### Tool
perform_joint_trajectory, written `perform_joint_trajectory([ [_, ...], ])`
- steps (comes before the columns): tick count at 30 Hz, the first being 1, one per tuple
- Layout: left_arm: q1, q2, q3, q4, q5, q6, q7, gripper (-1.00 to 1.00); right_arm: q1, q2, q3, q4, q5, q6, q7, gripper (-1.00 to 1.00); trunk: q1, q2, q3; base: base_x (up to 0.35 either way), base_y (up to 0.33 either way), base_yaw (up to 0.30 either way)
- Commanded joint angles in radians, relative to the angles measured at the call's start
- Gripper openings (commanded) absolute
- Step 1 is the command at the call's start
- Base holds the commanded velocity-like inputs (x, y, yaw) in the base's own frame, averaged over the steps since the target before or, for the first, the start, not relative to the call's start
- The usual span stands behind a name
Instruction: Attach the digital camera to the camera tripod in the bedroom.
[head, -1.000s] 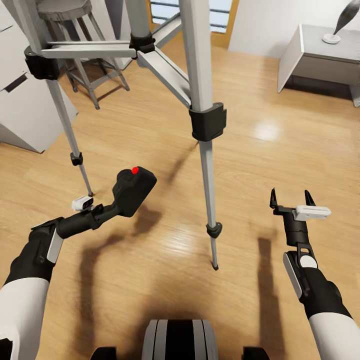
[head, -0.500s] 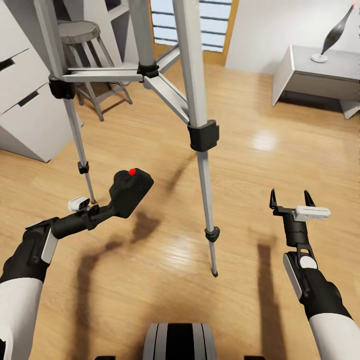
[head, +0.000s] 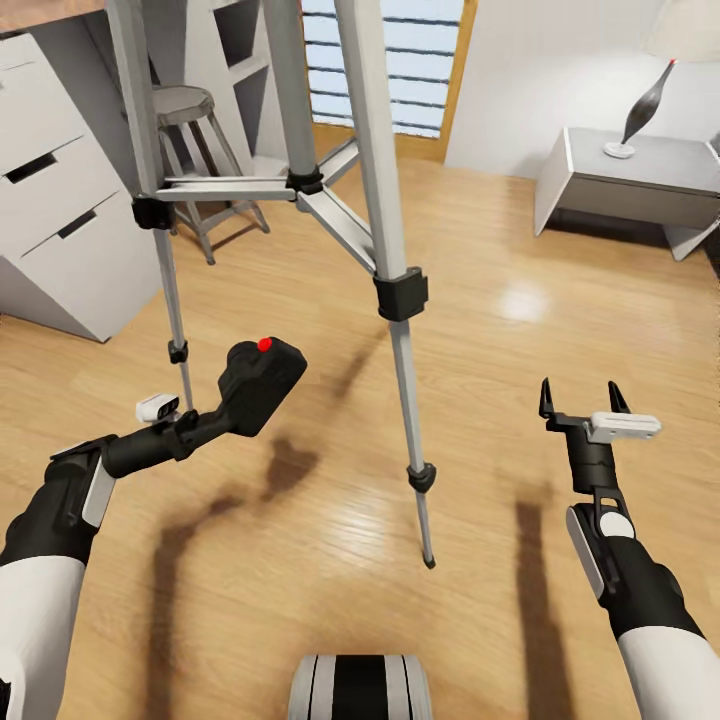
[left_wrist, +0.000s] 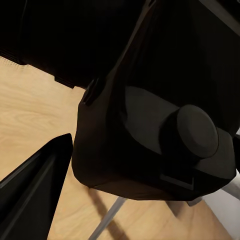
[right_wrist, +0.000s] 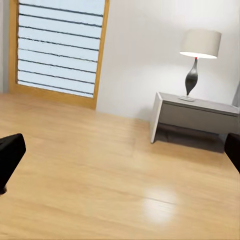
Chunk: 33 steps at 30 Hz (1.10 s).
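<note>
- The digital camera is held up in the air by the left gripper, which is clamped on its lower end. Its red button faces up toward the head camera. It sits low, beside the tripod's legs and well under where the head must be, so I judge it is being carried at the ready, not yet being mounted.
- In the left wrist view the digital camera sits close to the lens, and a round knob or lens cap on it faces the view.
- The camera tripod stands just ahead on the wood floor. 3 silver legs spread from a black collar with braces. Its head is above the frame, so the mount point cannot be seen.
- The nearest leg comes down between the 2 arms, which suggests the robot has lined itself up squarely with the stand.
- The right gripper carries nothing, its fingers spread apart and pointing forward, probably kept free to steady the tripod or help with seating.
- Around this stand a stool and grey drawers, a slatted window, and a bedside table bearing a lamp.
</note>
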Motion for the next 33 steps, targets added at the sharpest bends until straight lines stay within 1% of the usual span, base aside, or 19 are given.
perform_joint_trajectory([
  [1, -0.001, 0.000, 0.000, 0.000, 0.000, 0.010, -0.004, -1.00, 0.000, 0.000, 0.000, 0.001, -0.001, -0.003, 0.000, 1.00, -0.001, 0.000, 0.003, 0.000, 0.000, 0.000],
  [33, -0.001, -0.001, 0.000, -0.002, 0.000, 0.012, -0.004, -1.00, 0.000, 0.000, 0.000, 0.002, -0.001, -0.002, 0.000, 1.00, -0.015, 0.008, 0.127, 0.000, 0.000, 0.000],
])
